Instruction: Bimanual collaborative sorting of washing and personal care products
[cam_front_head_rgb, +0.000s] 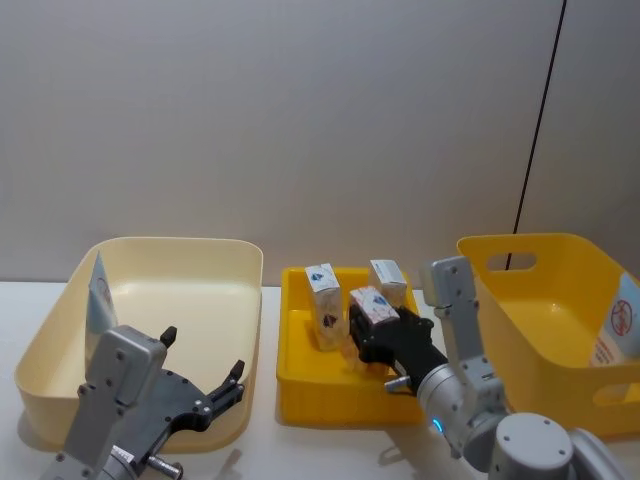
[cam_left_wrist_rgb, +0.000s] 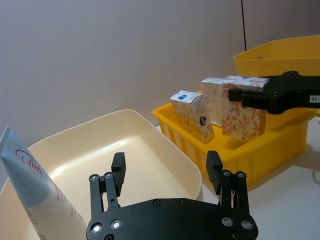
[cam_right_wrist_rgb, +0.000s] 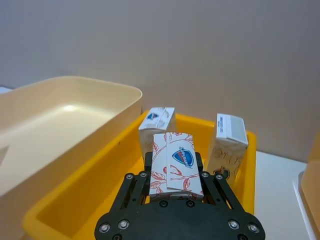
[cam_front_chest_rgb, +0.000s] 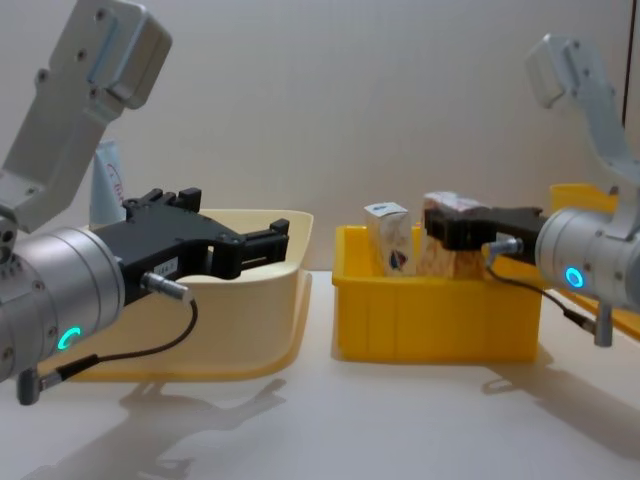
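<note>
Three small white cartons are in the small yellow bin (cam_front_head_rgb: 330, 405). My right gripper (cam_front_head_rgb: 372, 322) is shut on the front one, an orange-patterned carton with a blue-red logo (cam_right_wrist_rgb: 175, 162), still inside the bin. One other carton (cam_front_head_rgb: 323, 300) stands to its left, another (cam_front_head_rgb: 388, 280) behind it. A light-blue-and-white tube (cam_front_head_rgb: 98, 295) leans in the cream bin against its left side. A second tube (cam_front_head_rgb: 620, 325) lies in the large yellow bin. My left gripper (cam_front_head_rgb: 203, 355) hangs open and empty over the cream bin's near edge.
The cream bin (cam_front_head_rgb: 170, 245) sits left, the small yellow bin centre, the large yellow bin (cam_front_head_rgb: 540, 300) right, all on a white table against a grey wall. Narrow gaps separate the bins. Bare table lies in front of them.
</note>
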